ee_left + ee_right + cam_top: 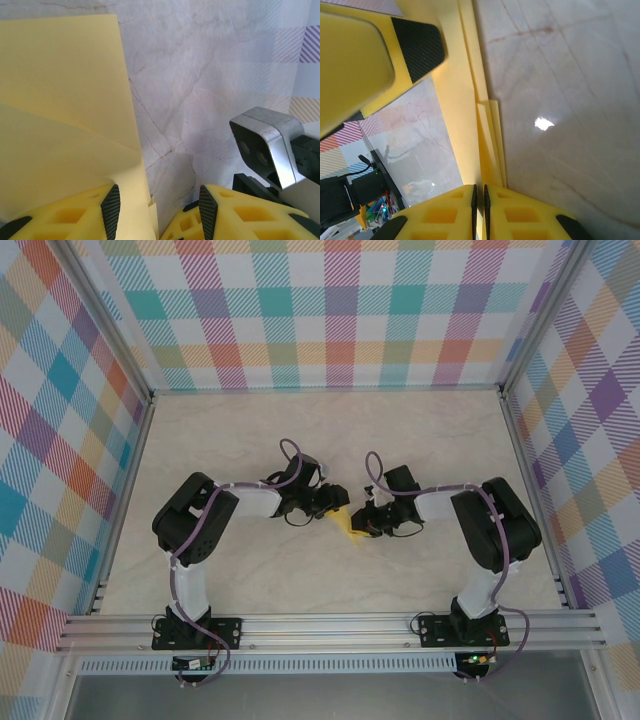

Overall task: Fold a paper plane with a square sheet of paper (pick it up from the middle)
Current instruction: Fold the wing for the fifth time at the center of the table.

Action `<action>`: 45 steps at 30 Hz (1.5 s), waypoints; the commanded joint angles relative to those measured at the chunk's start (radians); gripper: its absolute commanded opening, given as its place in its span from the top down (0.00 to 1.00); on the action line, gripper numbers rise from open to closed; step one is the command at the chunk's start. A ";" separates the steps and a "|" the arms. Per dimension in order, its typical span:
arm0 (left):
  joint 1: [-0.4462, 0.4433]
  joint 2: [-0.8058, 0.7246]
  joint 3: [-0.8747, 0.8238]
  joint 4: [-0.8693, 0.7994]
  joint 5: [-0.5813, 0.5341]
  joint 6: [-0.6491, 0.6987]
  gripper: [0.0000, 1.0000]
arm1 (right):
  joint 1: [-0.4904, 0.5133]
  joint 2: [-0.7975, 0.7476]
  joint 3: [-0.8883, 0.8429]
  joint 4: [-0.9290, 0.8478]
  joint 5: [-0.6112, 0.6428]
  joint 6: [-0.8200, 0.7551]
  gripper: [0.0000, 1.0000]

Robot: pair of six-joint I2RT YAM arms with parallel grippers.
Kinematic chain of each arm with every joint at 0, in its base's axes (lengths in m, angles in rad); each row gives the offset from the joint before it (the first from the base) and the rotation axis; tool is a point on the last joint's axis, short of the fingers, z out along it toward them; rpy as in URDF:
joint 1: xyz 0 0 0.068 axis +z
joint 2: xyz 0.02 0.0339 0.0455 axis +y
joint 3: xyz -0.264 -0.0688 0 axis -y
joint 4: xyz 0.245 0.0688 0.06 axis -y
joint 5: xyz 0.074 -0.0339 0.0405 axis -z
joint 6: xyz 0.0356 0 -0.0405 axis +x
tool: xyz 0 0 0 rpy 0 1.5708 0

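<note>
1. Paper (350, 524), yellow and creased into layers, sits pinched in the right gripper (479, 194), whose jaws are closed flat on a stacked edge of it.
2. From the right gripper's fingertips, the paper's long folded edge runs straight away, low against the table (570, 100). A broader flap spreads to one side of that edge.
3. Left gripper (156, 202) faces the right gripper from across the paper, very near it. Its jaws stand about half apart with nothing clamped, and bare table shows through most of the gap.
4. One of its pads (110, 210) sits at the paper's edge, and a corner of the sheet pokes into the gap beside it. I cannot tell whether that pad actually touches the paper.
5. As I read it, the right gripper anchors the fold while the left is the free one, nearer the loose flap. The next move likely turns on lining the left jaws up with that long edge, to close on it or press along it, without tugging the sheet out of the right gripper's hold.
6. Folds are there, but I see no dart shape yet, so I judge the job to be midway.
</note>
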 commanded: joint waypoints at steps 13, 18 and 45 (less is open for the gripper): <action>-0.013 0.047 0.017 -0.056 -0.002 0.020 0.52 | 0.015 0.002 0.007 -0.202 0.104 -0.049 0.89; -0.013 0.051 0.018 -0.058 -0.001 0.022 0.52 | 0.016 -0.065 0.010 -0.200 0.096 -0.043 0.85; -0.013 0.052 0.020 -0.068 0.007 0.026 0.52 | 0.069 -0.024 0.065 -0.197 0.135 -0.055 0.81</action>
